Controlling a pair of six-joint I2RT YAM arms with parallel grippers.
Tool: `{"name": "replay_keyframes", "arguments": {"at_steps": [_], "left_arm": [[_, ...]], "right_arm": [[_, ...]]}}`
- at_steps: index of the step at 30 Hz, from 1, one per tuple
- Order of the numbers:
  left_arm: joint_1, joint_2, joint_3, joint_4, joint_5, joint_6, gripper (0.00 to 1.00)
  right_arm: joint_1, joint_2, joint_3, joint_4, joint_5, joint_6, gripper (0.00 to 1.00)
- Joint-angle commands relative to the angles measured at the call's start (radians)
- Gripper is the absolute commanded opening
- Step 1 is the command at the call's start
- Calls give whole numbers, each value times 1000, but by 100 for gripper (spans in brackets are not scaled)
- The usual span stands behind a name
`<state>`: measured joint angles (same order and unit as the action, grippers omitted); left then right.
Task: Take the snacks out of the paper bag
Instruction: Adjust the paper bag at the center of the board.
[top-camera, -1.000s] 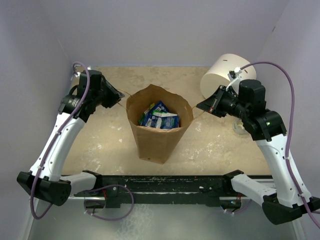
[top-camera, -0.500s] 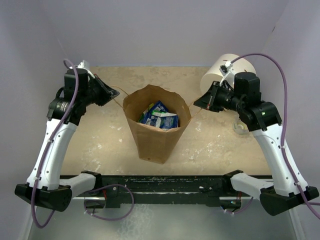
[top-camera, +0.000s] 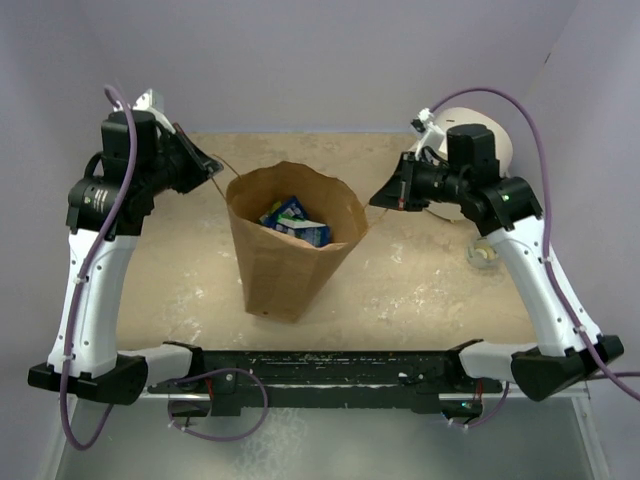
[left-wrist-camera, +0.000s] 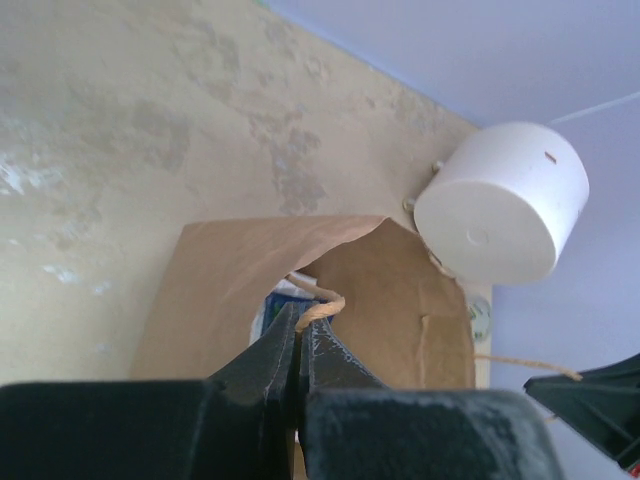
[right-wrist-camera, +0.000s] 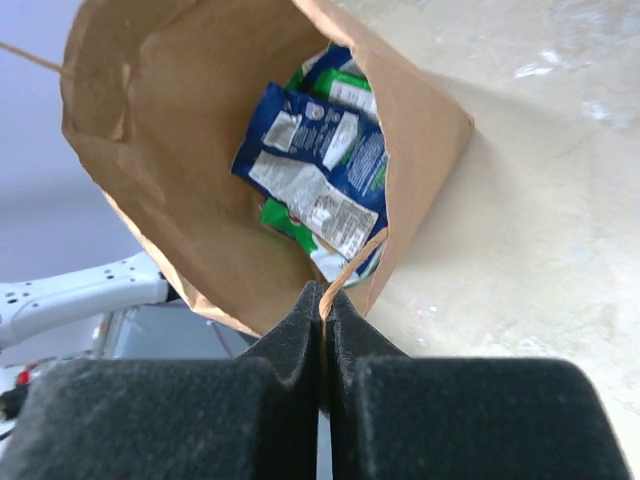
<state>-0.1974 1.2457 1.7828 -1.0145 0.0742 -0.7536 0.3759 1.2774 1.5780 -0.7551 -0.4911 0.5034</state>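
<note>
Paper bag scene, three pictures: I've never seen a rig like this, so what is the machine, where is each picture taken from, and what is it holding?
Two robot arms are bolted at the near edge of a table. The wide picture looks down from above; the other two come from a camera on each wrist. An open brown paper bag holds snack packets; a white cylinder sits far right. The left fingers are shut on one bag handle, the right fingers on the other handle.

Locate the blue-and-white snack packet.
In the top view the blue-and-white packet lies inside the open paper bag near mid-table, between the left gripper, shut on the left handle, and the right gripper, shut on the right handle.
</note>
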Motion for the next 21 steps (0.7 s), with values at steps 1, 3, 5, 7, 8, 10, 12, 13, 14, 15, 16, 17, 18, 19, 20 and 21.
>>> {"name": "replay_keyframes", "arguments": {"at_steps": [1, 3, 5, 7, 8, 10, 12, 13, 14, 15, 16, 17, 18, 19, 20, 21], "left_arm": [[13, 53, 197, 34, -178, 64, 0], [20, 69, 231, 25, -230, 93, 0], [26, 67, 223, 42, -243, 135, 0], [29, 55, 196, 61, -221, 165, 0], [30, 41, 172, 74, -197, 171, 0], [30, -9, 95, 140, -99, 176, 0], [30, -66, -5, 233, 35, 160, 0], [30, -92, -59, 275, 102, 139, 0], [30, -117, -106, 313, 156, 109, 0], [30, -138, -157, 344, 212, 76, 0], [30, -159, -201, 371, 256, 46, 0], [30, -177, -247, 387, 290, 19, 0], [30, -193, -280, 401, 317, -7, 0], [30, -208, -308, 415, 341, -37, 0], [30, -220, -332, 429, 366, -61, 0], [30, -230, -355, 446, 393, -82, 0]], "right_arm": [[93, 58, 74, 173, -60, 101, 0], [148, 105, 73, 247, -59, 152, 0], [201, 148, 64, 311, -62, 193, 0], [243, 183, 36, 361, -82, 229, 0], [259, 194, 21, 374, -92, 236, 0], [279, 192, -30, 371, -96, 231, 0], [280, 168, -89, 351, -81, 215, 0], [279, 152, -118, 334, -68, 200, 0], [280, 138, -143, 313, -54, 180, 1], [281, 122, -170, 291, -34, 154, 1], [280, 108, -199, 273, -25, 139, 1], [280, 89, -236, 261, -19, 128, 1], [280, 71, -267, 255, -14, 121, 2], [279, 51, -303, 253, -13, 115, 2], [279, 30, -338, 256, -11, 112, 3], [279, 6, -369, 264, -12, 111, 3]]}}
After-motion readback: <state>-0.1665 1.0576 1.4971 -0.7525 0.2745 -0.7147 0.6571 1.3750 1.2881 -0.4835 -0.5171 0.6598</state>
